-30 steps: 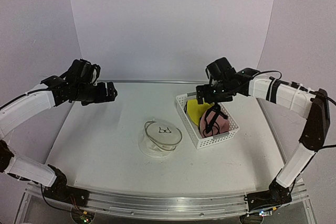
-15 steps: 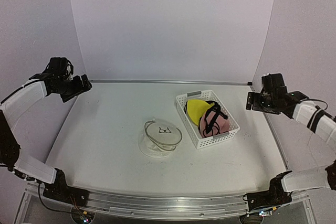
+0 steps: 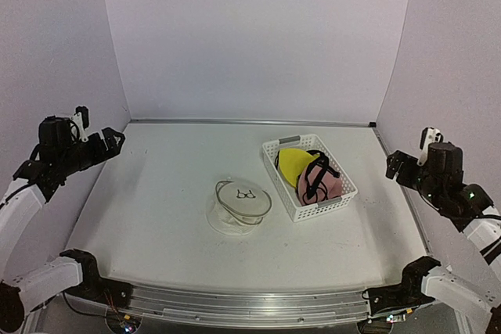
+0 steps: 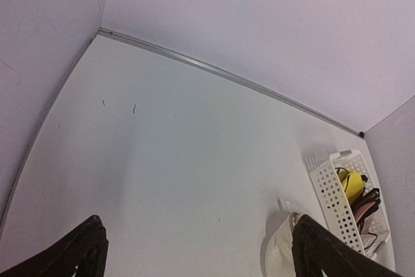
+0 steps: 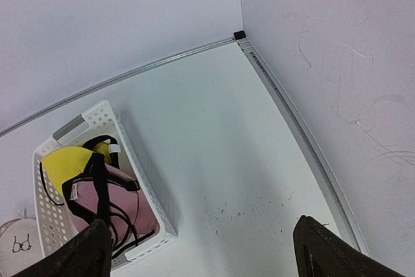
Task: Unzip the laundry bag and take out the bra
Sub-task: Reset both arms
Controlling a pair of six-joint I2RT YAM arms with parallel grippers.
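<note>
Laundry bag [image 3: 239, 207] sits mid worktop [image 3: 141, 224], seemingly emptied; pink bra [image 3: 325, 185] lies in the basket [image 3: 321, 209] beside it. Left fingers [image 4: 84, 251] and right fingers [image 5: 314, 251] stand apart, empty, so the task looks done

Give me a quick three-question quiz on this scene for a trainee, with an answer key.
1. True or false: the laundry bag lies inside the white basket.
2. The left claw and right claw are holding: A the bag; B a garment; C nothing.
3. Fill in: beside the yellow garment in the basket lies a ____ one.
Key: 1 false; 2 C; 3 pink.
</note>
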